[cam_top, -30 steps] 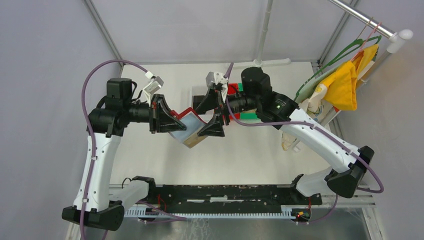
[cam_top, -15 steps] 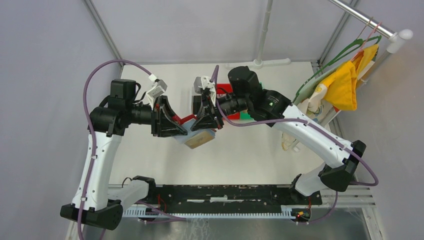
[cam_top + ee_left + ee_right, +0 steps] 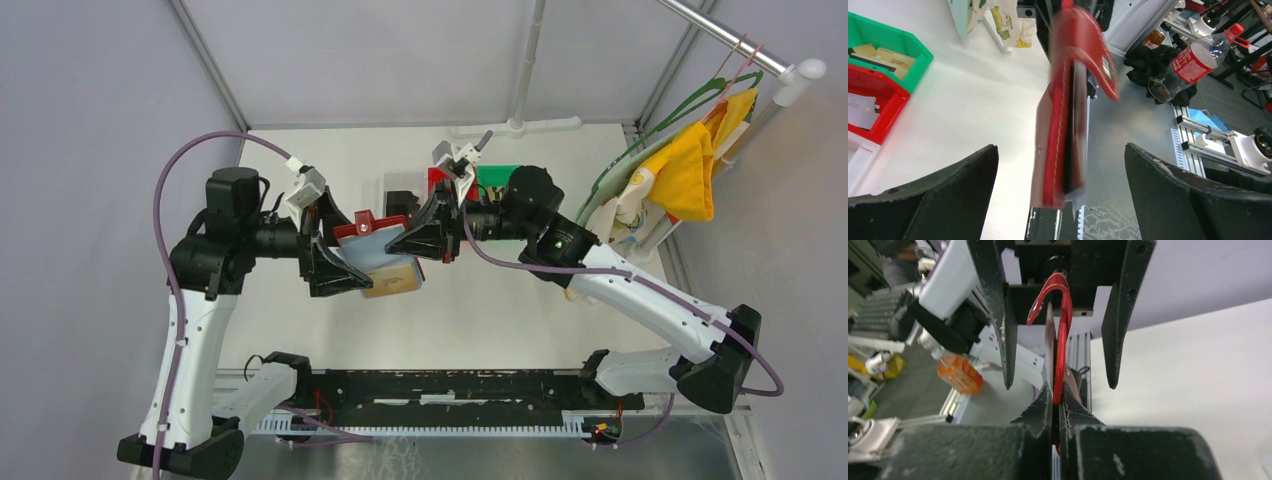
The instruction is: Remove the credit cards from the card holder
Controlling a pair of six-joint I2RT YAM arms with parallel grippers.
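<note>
The dark red card holder [image 3: 366, 226] hangs in the air above the table's middle, between the two grippers. A tan credit card [image 3: 392, 281] sticks out of its near side, beside a grey inner face [image 3: 372, 251]. My right gripper [image 3: 428, 236] is shut on the holder's right edge; in the right wrist view its tips [image 3: 1055, 394] pinch the red edge [image 3: 1062, 340]. My left gripper [image 3: 342, 250] stands open around the holder's left end, its fingers [image 3: 998, 315] apart from it. In the left wrist view the holder [image 3: 1060, 145] shows edge-on between wide jaws, a dark card edge [image 3: 1076, 125] inside.
A green bin [image 3: 497, 176] and a red bin [image 3: 437, 177] stand on the table behind the right gripper, also seen as the green bin [image 3: 883, 42] and red bin [image 3: 878, 107]. A yellow cloth [image 3: 690, 165] hangs on a rail at the right.
My left gripper has let go of the card holder and opened wide. My right gripper, open a second ago, has shut on the holder and now carries it alone.
</note>
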